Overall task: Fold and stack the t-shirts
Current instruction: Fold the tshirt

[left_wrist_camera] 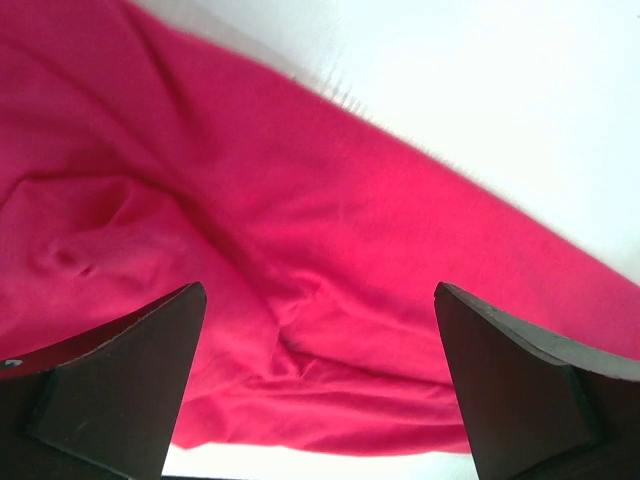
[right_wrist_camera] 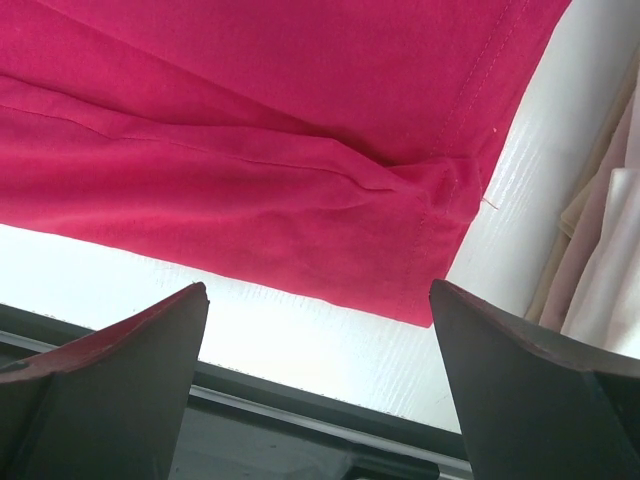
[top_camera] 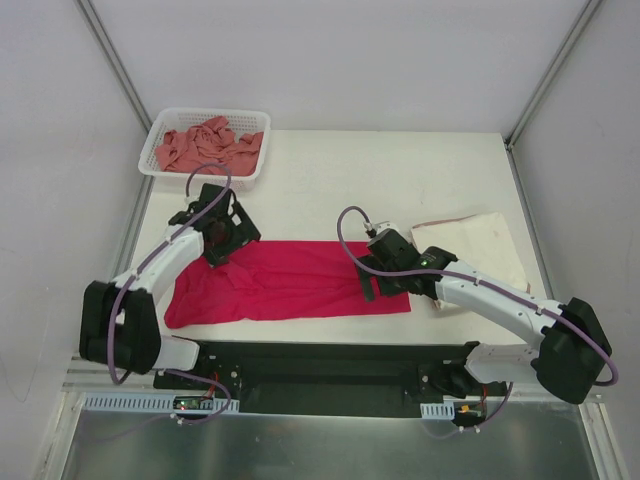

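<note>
Top camera: the magenta-red t-shirt (top_camera: 290, 280) lies in a long folded band along the desk's (top_camera: 400, 180) near edge. The left tool (top_camera: 215, 240) is over its far-left end and the right tool (top_camera: 375, 285) over its right end. The cream-white t-shirt (top_camera: 480, 245) lies folded near the right edge. The salmon-pink t-shirt (top_camera: 205, 148) sits bunched in the white mesh basket (top_camera: 200, 177) at the far-left corner.

Left wrist: fingers spread wide above rumpled magenta cloth, seemingly not touching it.

Right wrist: fingers wide apart, empty, over the shirt's hemmed corner, with cream cloth just beside.
</note>
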Robot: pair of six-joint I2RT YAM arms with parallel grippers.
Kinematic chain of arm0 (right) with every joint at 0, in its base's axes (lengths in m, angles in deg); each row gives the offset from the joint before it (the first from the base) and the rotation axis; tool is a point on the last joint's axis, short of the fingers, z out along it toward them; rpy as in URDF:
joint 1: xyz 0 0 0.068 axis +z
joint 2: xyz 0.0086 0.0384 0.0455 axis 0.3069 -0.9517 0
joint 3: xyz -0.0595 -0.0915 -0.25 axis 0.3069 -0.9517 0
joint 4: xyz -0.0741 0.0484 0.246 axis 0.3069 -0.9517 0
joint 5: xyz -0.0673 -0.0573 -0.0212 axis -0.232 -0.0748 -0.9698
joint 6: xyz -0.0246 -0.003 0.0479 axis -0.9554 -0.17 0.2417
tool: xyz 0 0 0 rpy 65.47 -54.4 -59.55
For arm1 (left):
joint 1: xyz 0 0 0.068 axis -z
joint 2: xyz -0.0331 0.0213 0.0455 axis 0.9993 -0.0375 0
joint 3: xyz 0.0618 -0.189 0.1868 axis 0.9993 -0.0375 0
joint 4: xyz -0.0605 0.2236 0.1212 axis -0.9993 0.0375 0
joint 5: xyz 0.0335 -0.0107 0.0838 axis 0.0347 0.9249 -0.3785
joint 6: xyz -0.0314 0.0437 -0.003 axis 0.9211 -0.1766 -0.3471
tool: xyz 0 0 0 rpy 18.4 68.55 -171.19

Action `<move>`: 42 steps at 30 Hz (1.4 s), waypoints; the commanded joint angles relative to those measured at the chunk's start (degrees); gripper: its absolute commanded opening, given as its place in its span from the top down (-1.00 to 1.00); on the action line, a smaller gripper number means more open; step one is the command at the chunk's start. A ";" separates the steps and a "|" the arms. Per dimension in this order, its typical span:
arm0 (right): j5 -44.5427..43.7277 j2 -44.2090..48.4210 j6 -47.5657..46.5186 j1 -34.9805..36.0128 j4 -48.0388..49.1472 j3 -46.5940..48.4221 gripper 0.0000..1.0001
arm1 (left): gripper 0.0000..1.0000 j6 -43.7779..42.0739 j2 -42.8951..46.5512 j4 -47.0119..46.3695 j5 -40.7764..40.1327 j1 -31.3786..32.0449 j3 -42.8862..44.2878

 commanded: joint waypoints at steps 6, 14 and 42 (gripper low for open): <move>2.12 -0.61 0.34 -0.13 2.90 0.14 -0.94 | -0.99 1.03 18.43 3.10 -1.70 0.18 -12.80; 3.09 -2.19 0.25 -0.13 3.35 0.31 -0.94 | -0.99 2.00 14.66 -0.31 0.95 0.36 -14.05; -4.39 -0.26 1.83 -0.13 -1.57 1.19 -0.94 | -0.99 -6.87 -7.17 -5.43 1.40 5.11 7.31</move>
